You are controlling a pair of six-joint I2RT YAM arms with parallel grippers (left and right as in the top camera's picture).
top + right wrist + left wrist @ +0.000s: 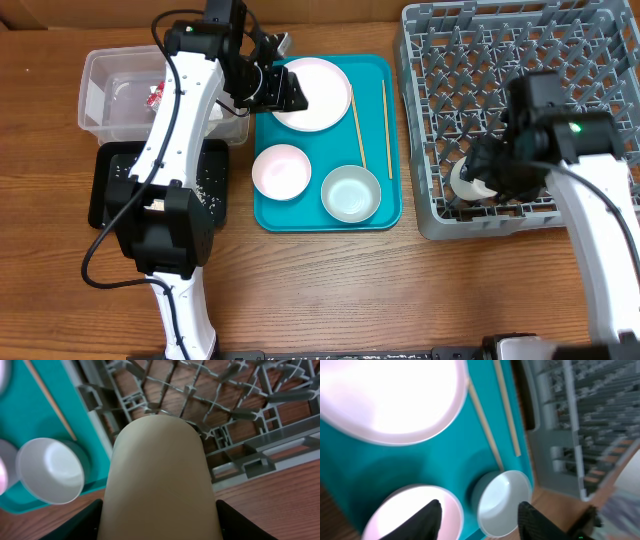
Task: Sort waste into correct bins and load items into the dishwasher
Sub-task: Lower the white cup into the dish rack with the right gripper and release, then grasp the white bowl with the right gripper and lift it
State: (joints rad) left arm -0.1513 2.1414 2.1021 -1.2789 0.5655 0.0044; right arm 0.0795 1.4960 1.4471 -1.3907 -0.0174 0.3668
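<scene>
My left gripper is open and empty, just above the left edge of the white round plate on the teal tray. In the left wrist view its fingers hover over the small white dish and the white bowl. My right gripper is shut on the small white cup and holds it above the grey dish rack, near its front left corner. Two chopsticks lie on the teal tray. The red wrapper lies in the clear tub. Rice scraps lie in the black tray.
The teal tray sits between the bins and the rack. The small dish and bowl stand at its front. The rack's pegs are below the cup. Bare wooden table lies in front.
</scene>
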